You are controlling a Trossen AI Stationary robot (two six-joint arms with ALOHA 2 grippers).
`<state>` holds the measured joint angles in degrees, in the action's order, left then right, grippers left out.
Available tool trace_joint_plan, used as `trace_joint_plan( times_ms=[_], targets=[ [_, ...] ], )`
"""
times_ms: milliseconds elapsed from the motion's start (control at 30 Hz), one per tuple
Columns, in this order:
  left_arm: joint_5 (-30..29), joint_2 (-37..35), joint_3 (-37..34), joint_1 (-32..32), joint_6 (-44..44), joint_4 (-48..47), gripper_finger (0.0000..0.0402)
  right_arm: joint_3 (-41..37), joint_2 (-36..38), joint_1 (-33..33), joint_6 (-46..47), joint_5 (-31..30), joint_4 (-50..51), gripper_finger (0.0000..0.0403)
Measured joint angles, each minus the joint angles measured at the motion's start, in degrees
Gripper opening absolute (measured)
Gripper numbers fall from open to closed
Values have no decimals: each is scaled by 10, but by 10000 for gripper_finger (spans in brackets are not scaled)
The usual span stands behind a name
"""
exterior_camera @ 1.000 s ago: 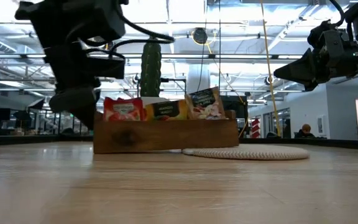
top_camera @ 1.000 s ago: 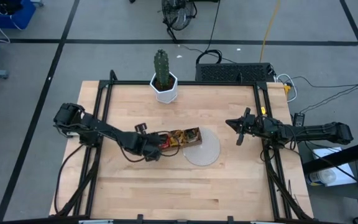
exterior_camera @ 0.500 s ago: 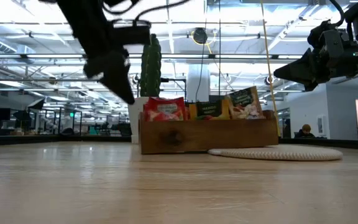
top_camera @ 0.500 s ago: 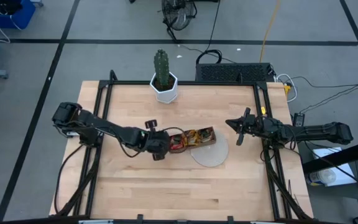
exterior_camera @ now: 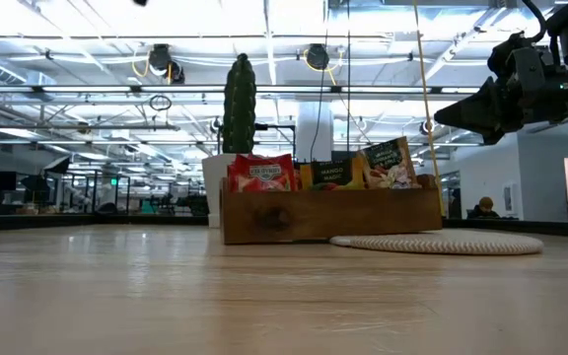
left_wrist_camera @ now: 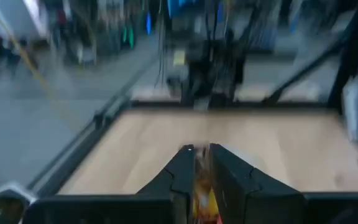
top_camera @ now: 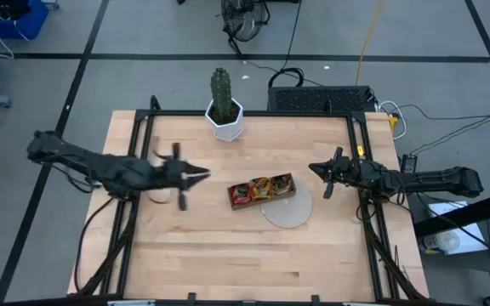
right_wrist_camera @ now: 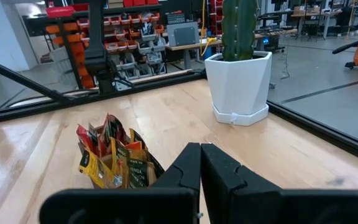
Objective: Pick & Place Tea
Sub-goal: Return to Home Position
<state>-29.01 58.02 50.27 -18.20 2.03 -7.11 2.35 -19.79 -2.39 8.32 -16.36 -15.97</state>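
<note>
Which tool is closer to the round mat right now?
Right. The right tool hovers just off the right edge of the round mat. The left tool is on the other side of the wooden tray, toward the table's left.

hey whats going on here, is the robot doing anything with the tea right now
Nothing is being handled right now. The tea sachets stand upright in the wooden tray near the middle of the table, at the edge of a round mat. The left hand hangs over the table to the left of the tray, slightly open and holding nothing. The right hand waits by the table's right edge, shut and also holding nothing.
</note>
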Motion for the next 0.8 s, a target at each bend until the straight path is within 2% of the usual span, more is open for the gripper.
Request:
trace_joint_plan(
  times_ms=[133,267,400,600,700,800],
  targets=[
    [21,-142,-163,12,-29,186,52,0,0,0,0,0,0,0],
    [8,-271,-277,35,2,219,52,0,0,0,0,0,0,0],
    [-5,-384,-337,53,26,176,53,0,0,0,0,0,0,0],
    [-11,-524,-355,84,41,40,52,0,0,0,0,0,0,0],
    [3,-575,-362,91,41,13,51,0,0,0,0,0,0,0],
    [9,-578,-371,95,46,-21,51,0,0,0,0,0,0,0]
  ],
)
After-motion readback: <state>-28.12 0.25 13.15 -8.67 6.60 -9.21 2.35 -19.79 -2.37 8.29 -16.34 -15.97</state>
